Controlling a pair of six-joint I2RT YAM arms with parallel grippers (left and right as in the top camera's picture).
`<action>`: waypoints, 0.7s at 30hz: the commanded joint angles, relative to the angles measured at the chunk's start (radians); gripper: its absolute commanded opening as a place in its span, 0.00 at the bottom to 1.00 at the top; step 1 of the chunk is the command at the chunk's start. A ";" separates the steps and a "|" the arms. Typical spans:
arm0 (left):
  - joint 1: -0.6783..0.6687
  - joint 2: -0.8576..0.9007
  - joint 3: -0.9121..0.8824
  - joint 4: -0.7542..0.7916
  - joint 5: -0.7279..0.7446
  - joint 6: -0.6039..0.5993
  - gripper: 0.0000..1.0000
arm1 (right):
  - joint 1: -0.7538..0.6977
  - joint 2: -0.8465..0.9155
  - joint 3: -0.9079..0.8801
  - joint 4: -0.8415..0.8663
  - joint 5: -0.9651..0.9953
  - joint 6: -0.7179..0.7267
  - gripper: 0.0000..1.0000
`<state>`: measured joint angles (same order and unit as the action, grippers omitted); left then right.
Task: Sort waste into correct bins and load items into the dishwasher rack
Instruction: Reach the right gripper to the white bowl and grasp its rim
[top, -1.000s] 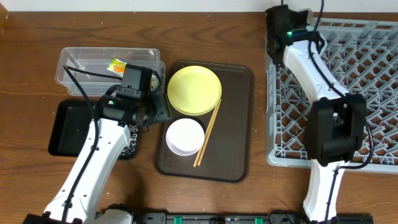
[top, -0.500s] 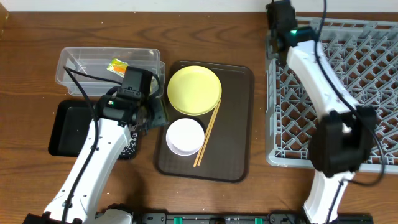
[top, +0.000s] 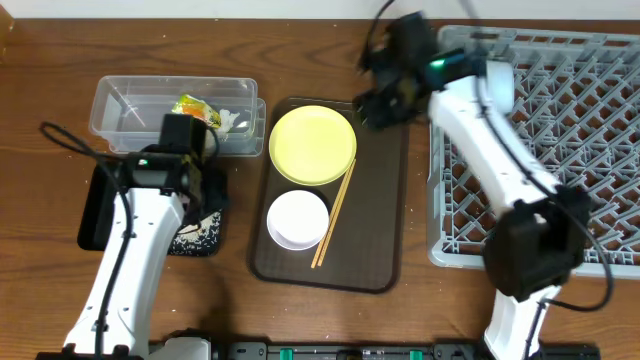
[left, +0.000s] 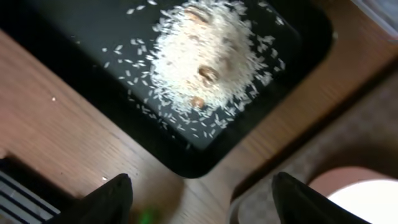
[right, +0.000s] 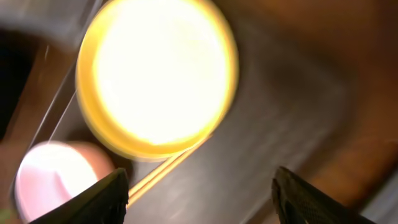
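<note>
- The left gripper (left: 199, 186) hangs above the black tray (left: 81, 37), its jaws spread wide with nothing between them.
- A heap of rice (left: 211, 56) lies in the tray end nearest the brown serving tray (top: 385, 200), with loose grains scattered around it.
- The right gripper (right: 199, 183) hovers over the serving tray's far corner, just beside the yellow plate (top: 312, 145). Its jaws are wide apart and empty, and its wrist view is blurred.
- The plate, the white bowl (top: 297, 220) and 2 chopsticks (top: 333, 212) lie on the serving tray.
- The snack wrapper (top: 192, 105) and white scraps (top: 232, 121) sit in the clear tub (top: 120, 110).
- The dishwasher rack (top: 560, 150) stands to the right.
</note>
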<state>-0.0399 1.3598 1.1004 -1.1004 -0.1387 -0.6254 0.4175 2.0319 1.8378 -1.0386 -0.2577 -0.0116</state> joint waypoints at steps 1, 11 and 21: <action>0.042 -0.001 0.014 -0.006 -0.027 -0.052 0.77 | 0.066 0.034 -0.003 -0.056 -0.046 -0.013 0.73; 0.103 -0.001 0.014 0.002 -0.027 -0.061 0.79 | 0.218 0.119 -0.025 -0.158 -0.031 -0.012 0.68; 0.103 -0.001 0.014 0.001 -0.027 -0.061 0.79 | 0.288 0.130 -0.152 -0.082 -0.031 -0.011 0.60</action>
<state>0.0582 1.3598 1.1004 -1.0958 -0.1421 -0.6777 0.6880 2.1513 1.7176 -1.1305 -0.2840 -0.0120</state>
